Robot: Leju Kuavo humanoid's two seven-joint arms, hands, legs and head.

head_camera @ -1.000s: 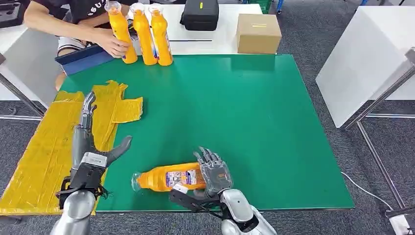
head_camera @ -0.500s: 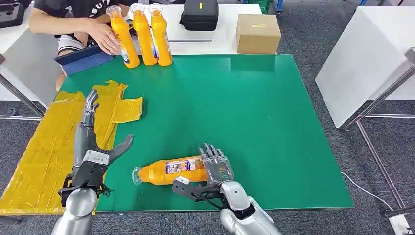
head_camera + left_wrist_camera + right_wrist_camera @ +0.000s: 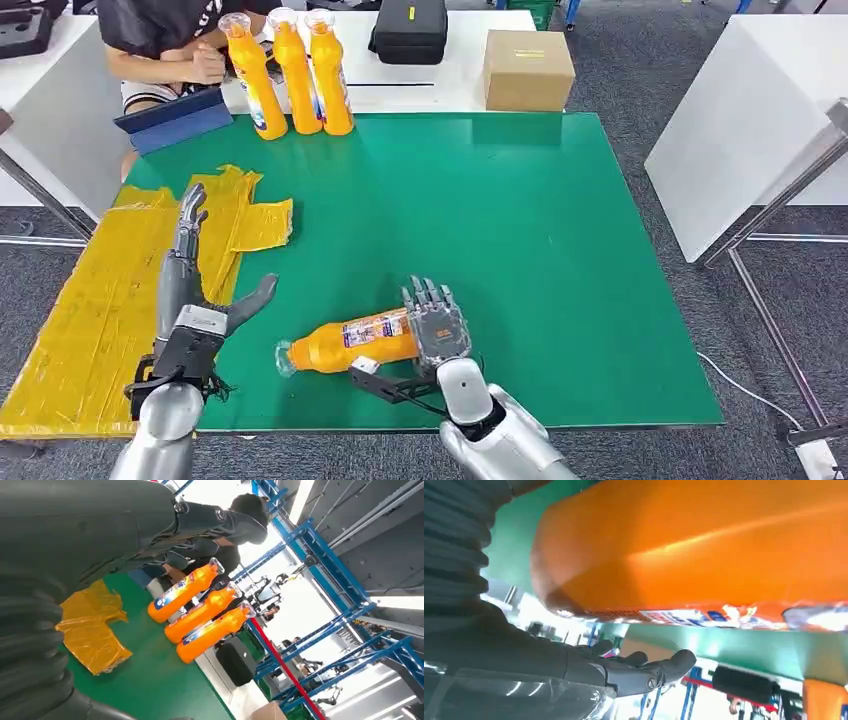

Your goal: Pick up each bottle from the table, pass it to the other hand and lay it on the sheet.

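Orange and lying on its side near the front of the green counter, the bottle has its base at my open right hand, fingers extended, while my left hand hovers flat and empty, fingers spread, over the yellow sheet. From my left wrist, three upright bottles stand at the far edge. From my right wrist, the bottle's orange body fills the frame against my palm.
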